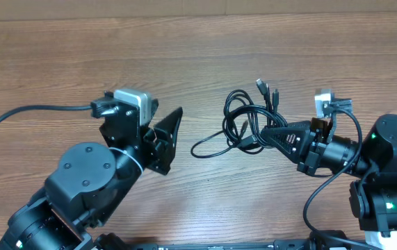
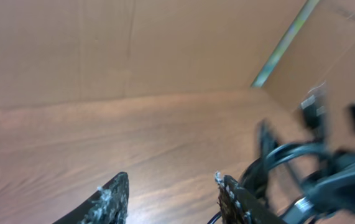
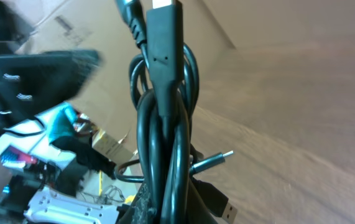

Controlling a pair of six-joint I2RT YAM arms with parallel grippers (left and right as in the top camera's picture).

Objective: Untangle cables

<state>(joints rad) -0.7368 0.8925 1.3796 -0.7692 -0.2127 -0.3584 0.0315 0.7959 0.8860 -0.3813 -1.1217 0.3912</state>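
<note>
Overhead, the right gripper (image 1: 266, 135) clamps the tangled cables (image 1: 245, 133) right of centre well above the desk (image 1: 184, 55), while the left gripper (image 1: 170, 142) hangs open-jawed and empty, so handing the cables over to it looks next.

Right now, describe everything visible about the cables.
The cables are thin, black, glossy cords looped in one tangle right of centre over the wooden table. Small plugs stick out at the far end, one metal-tipped; a loose loop trails left. The right end effector is shut on the bundle; the left end effector stands clear.
</note>
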